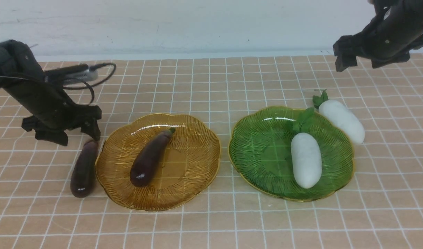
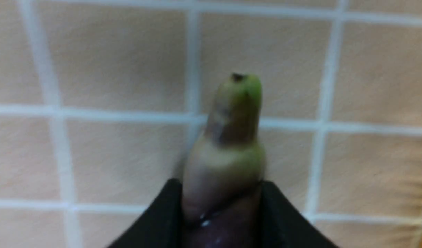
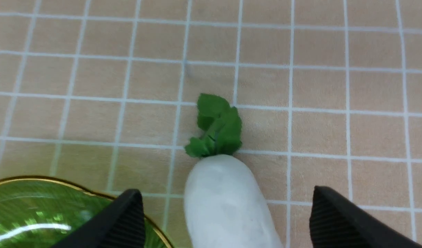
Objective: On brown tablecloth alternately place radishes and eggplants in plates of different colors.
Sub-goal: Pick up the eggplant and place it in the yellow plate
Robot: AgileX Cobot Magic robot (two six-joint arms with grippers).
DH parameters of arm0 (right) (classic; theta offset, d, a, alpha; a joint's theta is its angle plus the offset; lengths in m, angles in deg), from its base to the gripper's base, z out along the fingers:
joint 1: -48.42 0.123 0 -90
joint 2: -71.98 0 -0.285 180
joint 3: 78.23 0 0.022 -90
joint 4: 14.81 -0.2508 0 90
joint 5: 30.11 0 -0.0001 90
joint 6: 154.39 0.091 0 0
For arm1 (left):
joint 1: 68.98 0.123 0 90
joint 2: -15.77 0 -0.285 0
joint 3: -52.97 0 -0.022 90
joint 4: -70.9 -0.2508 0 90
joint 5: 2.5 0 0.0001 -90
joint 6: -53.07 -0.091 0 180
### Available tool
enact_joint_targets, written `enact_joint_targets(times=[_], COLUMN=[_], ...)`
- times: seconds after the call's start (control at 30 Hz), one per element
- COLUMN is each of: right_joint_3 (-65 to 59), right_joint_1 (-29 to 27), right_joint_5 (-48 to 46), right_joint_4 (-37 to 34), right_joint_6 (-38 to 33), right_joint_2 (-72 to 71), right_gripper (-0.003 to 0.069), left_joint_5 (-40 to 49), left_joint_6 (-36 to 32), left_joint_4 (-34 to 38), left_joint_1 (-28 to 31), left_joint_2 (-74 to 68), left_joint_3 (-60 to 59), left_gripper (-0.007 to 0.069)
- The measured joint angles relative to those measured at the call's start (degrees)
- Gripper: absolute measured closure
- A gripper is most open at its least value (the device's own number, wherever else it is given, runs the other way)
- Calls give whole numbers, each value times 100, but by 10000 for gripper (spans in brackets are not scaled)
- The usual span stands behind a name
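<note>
One eggplant [image 1: 83, 173] lies just left of the amber plate [image 1: 194, 162], long axis running front-to-back alongside its rim; left pincer [image 1: 88, 135] clamps the far stem end. Right pincer [image 1: 362, 62] gapes.

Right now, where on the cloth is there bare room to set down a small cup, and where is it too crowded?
Free: the far strip of brown tablecloth between the plates and the wall, and the near strip before them. Crowded: the gap between amber plate and green plate, the loose eggplant at amber's left, the loose radish at green's far right rim.
</note>
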Motion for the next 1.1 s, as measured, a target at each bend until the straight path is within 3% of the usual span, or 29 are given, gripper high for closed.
enact_joint_targets(times=[0.07,0.37,0.83,1.1], right_joint_3=[0,20,66,70], right_joint_1=[-39,-112,-112,-112], right_joint_5=[-16,-136,117,290], right_joint_4=[0,-335,-433,-433], right_joint_6=[-16,-477,-595,-457], right_joint_2=[117,532,1101,1164], right_gripper=[69,69,70,153], left_joint_5=[139,923,1162,1130], left_joint_6=[44,247,153,215], left_joint_4=[-171,-485,-81,-87], left_joint_1=[0,-96,-1331,-1417], left_joint_2=[13,708,877,440], left_joint_3=[74,913,1060,1060], left_gripper=[413,418,418,414])
